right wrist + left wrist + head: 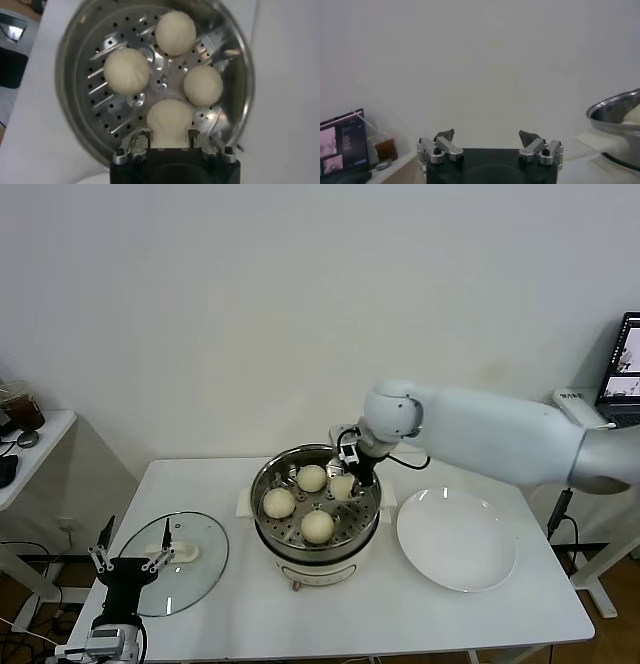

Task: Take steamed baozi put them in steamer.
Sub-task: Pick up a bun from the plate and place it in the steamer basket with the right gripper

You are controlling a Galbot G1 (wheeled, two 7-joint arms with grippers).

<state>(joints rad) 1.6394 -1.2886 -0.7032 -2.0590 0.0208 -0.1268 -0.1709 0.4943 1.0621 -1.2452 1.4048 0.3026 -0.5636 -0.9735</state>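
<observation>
four steamed baozi (170,117) sit on the perforated tray inside the steamer (263,514). three lie free on the tray; the fourth, on the side toward the plate, is clamped between the fingers of the right claw (345,483), which reaches down into the pot from above. the right wrist view shows the two fingers pressed against that bun's sides and the bun low on the tray.

the steamer, a shiny steel pot on a cream-white base, stands at about the middle of the worktop (400,609). a flat white plate (457,540) lies just beside it toward the right edge, with nothing on it. a round glass lid (172,562) with a white handle lies flat near the front left corner.

the left claw (128,561) is parked well above the front left corner, beside the lid, its fingers spread wide apart and holding nothing.

the worktop is white and stands before a plain white wall. a second white table (30,449) stands off the left edge, and a laptop (623,374) is at far right.
</observation>
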